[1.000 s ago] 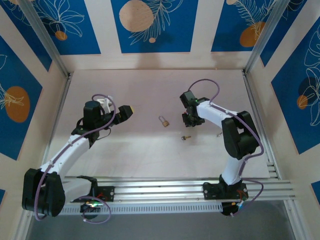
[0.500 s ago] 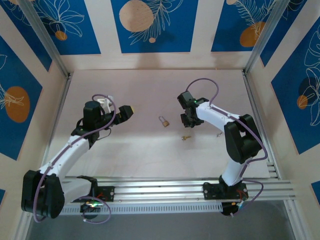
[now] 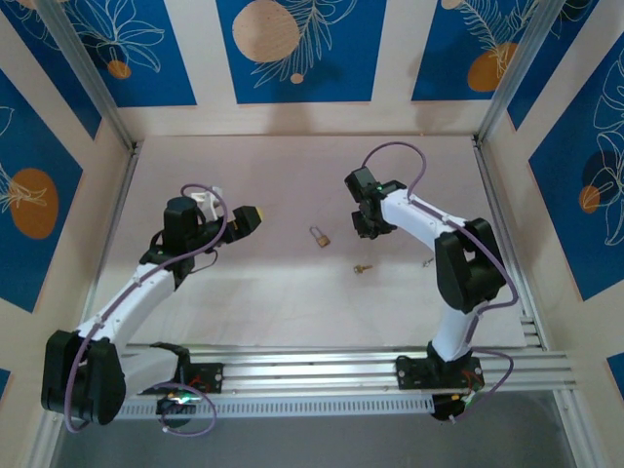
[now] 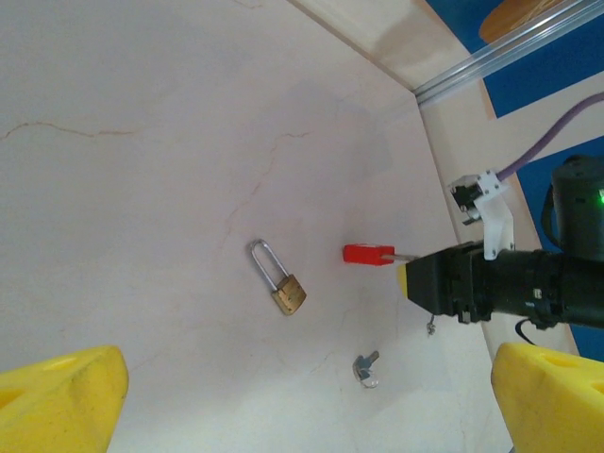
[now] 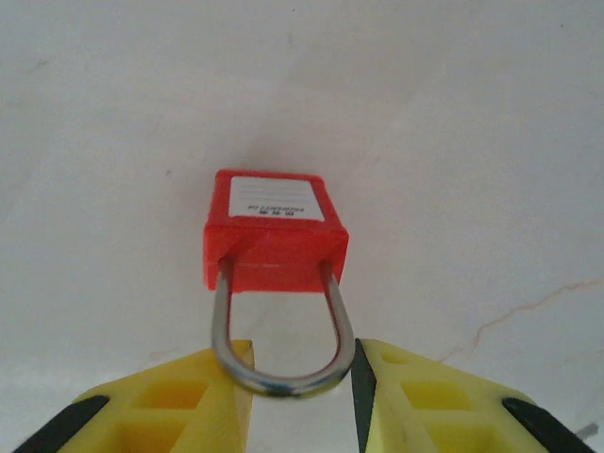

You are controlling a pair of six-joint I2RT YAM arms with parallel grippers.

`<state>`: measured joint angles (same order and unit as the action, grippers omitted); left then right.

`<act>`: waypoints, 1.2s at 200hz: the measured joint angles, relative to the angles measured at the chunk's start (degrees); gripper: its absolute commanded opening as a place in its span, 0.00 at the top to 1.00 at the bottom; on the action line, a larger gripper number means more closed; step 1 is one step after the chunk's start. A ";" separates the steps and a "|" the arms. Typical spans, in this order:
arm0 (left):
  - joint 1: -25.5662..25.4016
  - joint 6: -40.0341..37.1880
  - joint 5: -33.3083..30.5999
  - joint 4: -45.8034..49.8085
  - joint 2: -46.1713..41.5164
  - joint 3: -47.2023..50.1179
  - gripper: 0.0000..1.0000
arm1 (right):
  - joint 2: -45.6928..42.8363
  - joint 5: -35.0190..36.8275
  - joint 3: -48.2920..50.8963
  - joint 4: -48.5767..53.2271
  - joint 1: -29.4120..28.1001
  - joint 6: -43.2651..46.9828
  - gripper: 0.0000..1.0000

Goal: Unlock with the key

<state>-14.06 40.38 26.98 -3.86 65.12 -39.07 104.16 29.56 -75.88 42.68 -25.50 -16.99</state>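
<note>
Now — key (image 3: 362, 267): flat on desk (image 3: 283, 180), near brass lock (image 3: 319, 236).
Handling: likely light, stiff, slippery — pinch its head.
Left jaws: wide open, empty.
Right jaws: clamp shackle (image 5: 223, 321) of red lock (image 5: 274, 236).

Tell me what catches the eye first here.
The right gripper grips a bright red padlock by its steel shackle. Beside it on the pale table lie a small brass padlock and, nearer the arms, the tiny key.
</note>
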 measured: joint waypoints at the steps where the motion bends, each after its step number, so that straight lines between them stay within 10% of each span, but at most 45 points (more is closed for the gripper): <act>1: 0.00 0.00 0.00 0.00 0.02 0.00 0.01 | 0.11 0.00 -0.07 0.02 0.04 0.02 0.65; 240: -0.11 -0.46 0.00 0.48 2.36 -1.14 0.00 | 11.45 -6.45 -13.25 -0.04 8.35 4.70 0.57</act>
<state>-14.17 39.92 26.98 -3.38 67.48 -40.21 115.61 23.11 -89.12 42.63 -17.15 -12.29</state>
